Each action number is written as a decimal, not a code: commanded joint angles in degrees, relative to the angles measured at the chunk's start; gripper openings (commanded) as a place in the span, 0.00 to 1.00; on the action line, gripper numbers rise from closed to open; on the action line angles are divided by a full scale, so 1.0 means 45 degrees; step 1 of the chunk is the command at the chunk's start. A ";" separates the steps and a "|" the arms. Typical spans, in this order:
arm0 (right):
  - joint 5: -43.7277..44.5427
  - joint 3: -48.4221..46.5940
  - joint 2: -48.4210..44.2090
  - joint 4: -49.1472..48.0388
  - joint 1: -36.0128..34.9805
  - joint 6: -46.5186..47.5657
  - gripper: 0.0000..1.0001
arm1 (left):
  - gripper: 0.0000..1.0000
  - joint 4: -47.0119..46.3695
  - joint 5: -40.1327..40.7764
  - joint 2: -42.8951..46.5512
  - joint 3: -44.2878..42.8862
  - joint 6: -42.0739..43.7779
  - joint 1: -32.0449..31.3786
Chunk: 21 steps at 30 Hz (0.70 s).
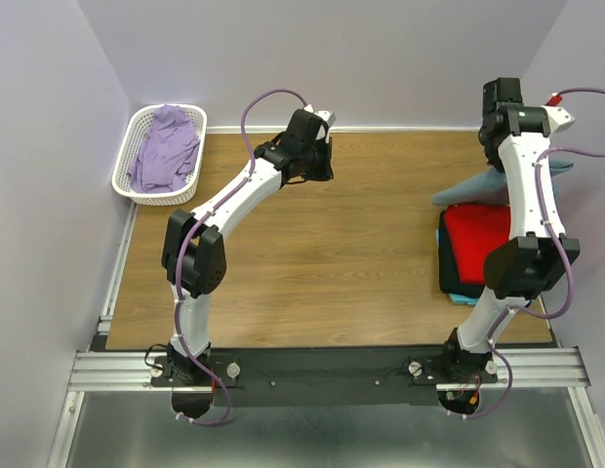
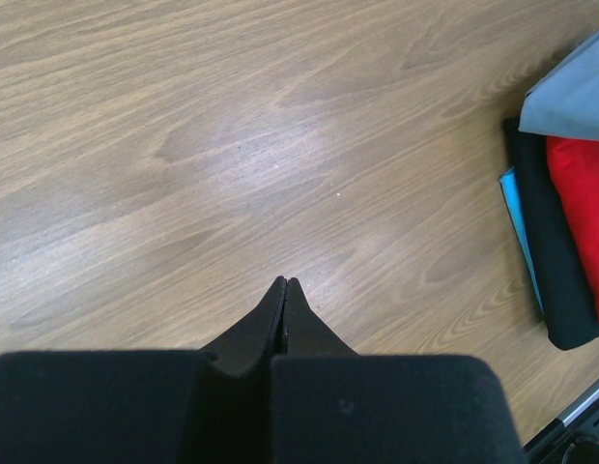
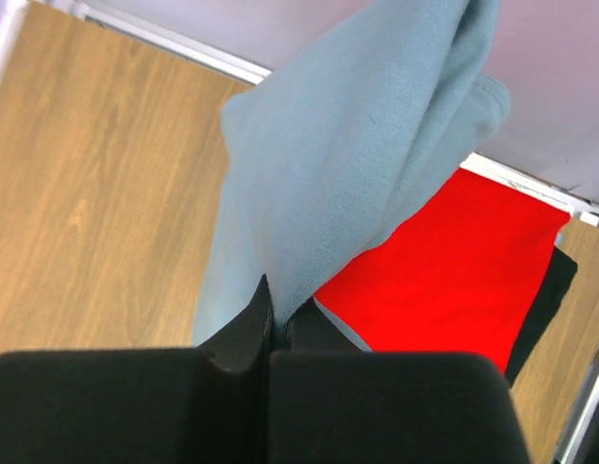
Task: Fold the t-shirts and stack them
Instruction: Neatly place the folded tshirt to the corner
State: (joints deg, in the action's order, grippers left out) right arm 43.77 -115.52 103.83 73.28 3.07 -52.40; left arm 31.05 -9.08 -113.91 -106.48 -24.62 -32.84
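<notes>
A dusty blue-grey t-shirt (image 3: 348, 164) hangs from my right gripper (image 3: 280, 302), which is shut on a fold of it above the stack at the far right. In the top view the shirt (image 1: 470, 188) drapes down beside the right arm. Under it lies a folded red t-shirt (image 1: 475, 242) on a black one (image 1: 447, 275), with a turquoise edge (image 1: 461, 296) at the bottom. My left gripper (image 2: 286, 283) is shut and empty over bare table, left of the stack; in the top view it (image 1: 317, 168) is at the far middle.
A white lattice basket (image 1: 127, 156) stands at the far left corner with a lavender garment (image 1: 166, 146) in it. The wooden table (image 1: 361, 234) ends at a metal rail at the near edge. Walls close in at the back and both sides.
</notes>
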 commanded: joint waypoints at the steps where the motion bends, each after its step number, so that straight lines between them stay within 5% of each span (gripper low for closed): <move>1: 0.1172 -0.1104 -0.0398 0.0064 0.0060 0.0102 0.00 | 0.00 0.0054 -0.0345 0.0391 0.0067 0.0198 0.0052; 10: 0.1230 -0.1692 -0.0261 0.0103 0.0294 0.0259 0.00 | 0.00 0.0151 -0.0287 0.0371 -0.0030 0.0256 0.0052; 21: 0.0393 0.2368 -0.2602 0.0220 0.0294 -0.0776 0.00 | 0.00 -0.0005 -0.0521 0.0371 0.0165 0.0198 0.0051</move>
State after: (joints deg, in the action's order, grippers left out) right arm 45.47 -108.66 98.56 73.41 3.88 -52.18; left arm 31.03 -9.85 -113.91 -106.45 -24.60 -32.84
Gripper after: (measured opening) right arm 0.017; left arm 0.004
